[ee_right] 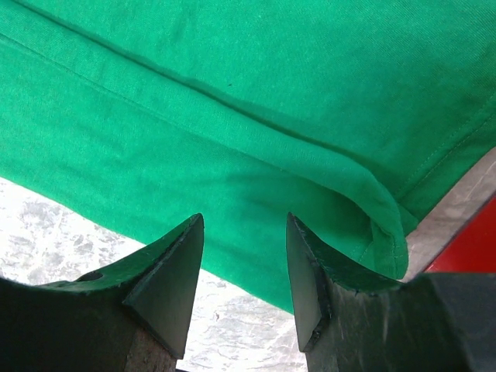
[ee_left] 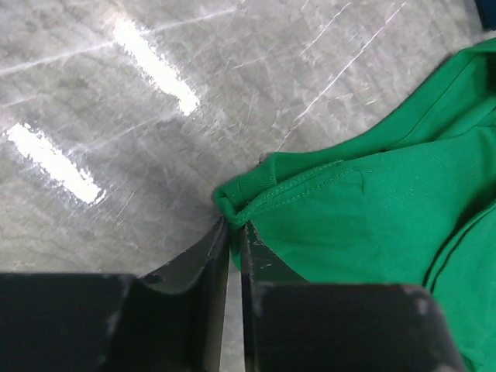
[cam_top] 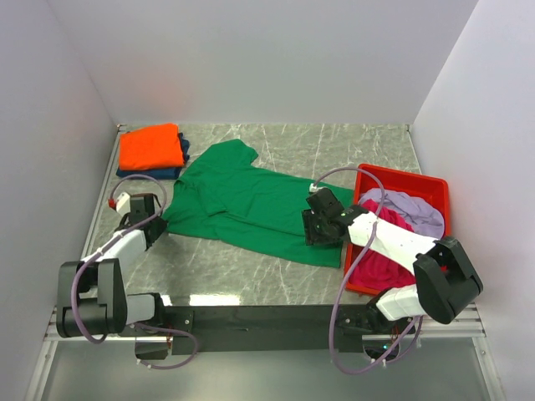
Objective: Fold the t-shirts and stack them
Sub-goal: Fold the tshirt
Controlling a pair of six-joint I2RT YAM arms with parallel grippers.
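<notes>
**A:** Light good?
**B:** Bright, even, from overhead. Two hard white glare streaks cross the glossy counter point(ee_left: 325, 70) in the left wrist view.
**A:** Shadows?
**B:** Faint, soft, under the arms.
**A:** Focus?
**B:** The top view looks sharp throughout. The green t-shirt point(ee_right: 232, 101) is crisp, stitching readable. The left claw point(ee_left: 235, 226) is dark and slightly blurred at the close edge.
</notes>
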